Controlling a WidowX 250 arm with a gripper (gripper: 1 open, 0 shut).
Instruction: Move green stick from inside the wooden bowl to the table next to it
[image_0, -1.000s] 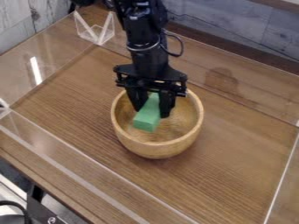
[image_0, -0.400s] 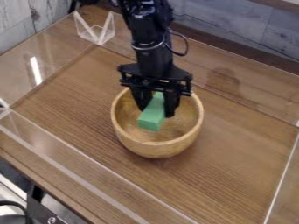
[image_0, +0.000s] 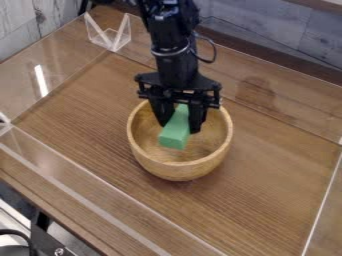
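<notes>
The green stick (image_0: 175, 129) hangs tilted just above the inside of the wooden bowl (image_0: 178, 164), its lower end still below the rim. My gripper (image_0: 179, 112) comes straight down from the black arm and is shut on the green stick's upper part, with a dark finger on each side of it. The bowl rests near the middle of the brown wood-grain table (image_0: 80, 110).
Clear acrylic walls (image_0: 54, 175) run along the table's left, front and right edges. A small clear stand (image_0: 107, 33) sits at the back left. Bare tabletop (image_0: 281, 140) lies on both sides of the bowl.
The gripper, holding the green stick, has risen slightly and shifted a little to the right within the bowl. The bowl has stayed in place.
</notes>
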